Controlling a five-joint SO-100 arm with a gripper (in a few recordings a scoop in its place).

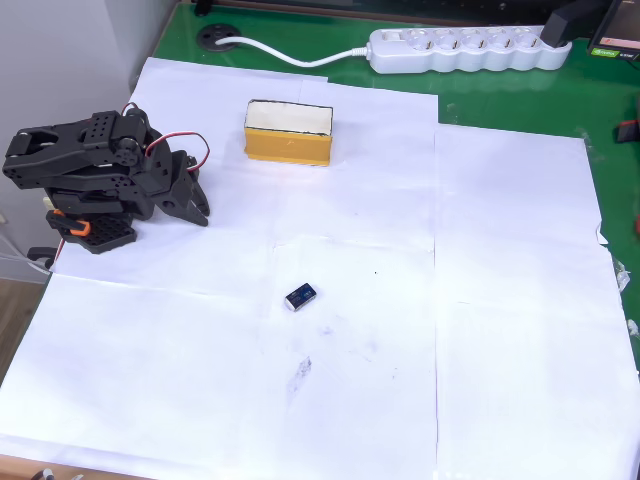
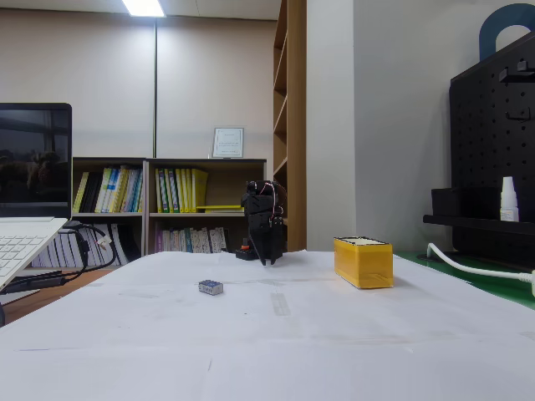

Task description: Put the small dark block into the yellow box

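Note:
The small dark block [image 1: 301, 297] lies on the white paper near the table's middle, a white end toward the left; in the fixed view the block [image 2: 211, 287] rests alone on the paper. The yellow box [image 1: 288, 132] stands at the back, cream top facing up, and appears as an orange-yellow box [image 2: 363, 261] right of the arm in the fixed view. My black gripper [image 1: 196, 207] is folded in at the left, fingers pointing down to the paper, well apart from block and box. In the fixed view the gripper [image 2: 269, 253] looks shut and holds nothing.
A white power strip [image 1: 470, 48] with its cable lies on the green mat at the back. White paper sheets [image 1: 500, 300] cover the table. In the fixed view a laptop [image 2: 25, 242] sits at the left edge and a cable [image 2: 468, 266] runs at the right.

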